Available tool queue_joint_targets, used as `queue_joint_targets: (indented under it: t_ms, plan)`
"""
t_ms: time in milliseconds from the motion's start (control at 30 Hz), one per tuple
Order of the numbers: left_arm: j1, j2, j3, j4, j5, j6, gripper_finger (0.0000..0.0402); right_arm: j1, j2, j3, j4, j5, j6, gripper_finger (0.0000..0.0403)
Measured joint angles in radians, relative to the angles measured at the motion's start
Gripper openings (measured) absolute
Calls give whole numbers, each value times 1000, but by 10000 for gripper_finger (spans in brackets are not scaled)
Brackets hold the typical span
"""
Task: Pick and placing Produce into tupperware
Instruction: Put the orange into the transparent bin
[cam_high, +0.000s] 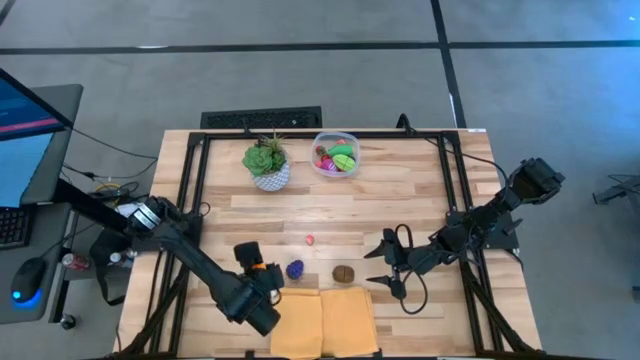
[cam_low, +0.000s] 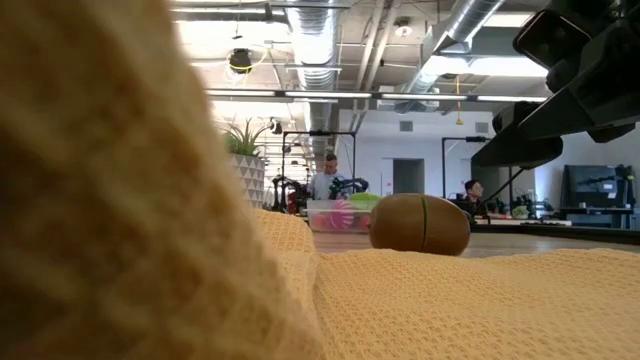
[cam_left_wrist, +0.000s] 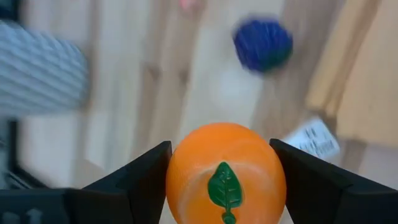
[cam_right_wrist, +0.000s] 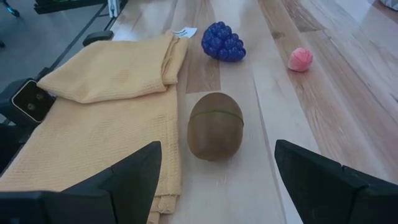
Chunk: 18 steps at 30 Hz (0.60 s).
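A round orange toy fruit (cam_left_wrist: 227, 177) with a green leaf mark sits between the fingers of my left gripper (cam_left_wrist: 221, 146), near the table's front left (cam_high: 262, 270). A purple grape bunch (cam_high: 294, 269), a brown kiwi (cam_high: 343, 272) and a small pink piece (cam_high: 310, 240) lie on the wood. The clear tupperware (cam_high: 336, 155) at the far middle holds pink and green produce. My right gripper (cam_high: 385, 262) stands open just right of the kiwi (cam_right_wrist: 215, 126), touching nothing. My left gripper pinches the orange fruit by two opposite sides (cam_left_wrist: 180, 174), one finger (cam_left_wrist: 146, 183) on each. The fingers slant steeply downward. The leaf mark (cam_left_wrist: 225, 186) faces back toward the wrist. The fruit hangs clear above the table.
A folded yellow cloth (cam_high: 322, 322) lies at the front edge, right beside the left gripper, and fills the low view's foreground (cam_low: 450, 300). A green plant in a white pot (cam_high: 267, 165) stands left of the tupperware. Bare wood lies across the table's middle.
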Motion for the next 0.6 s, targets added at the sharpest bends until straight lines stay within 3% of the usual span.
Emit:
queue_joint_targets:
  t_ms: [600]
  plan:
    - [68,0,57,2,-588,214,246,0,0,0,-21,0,8,336]
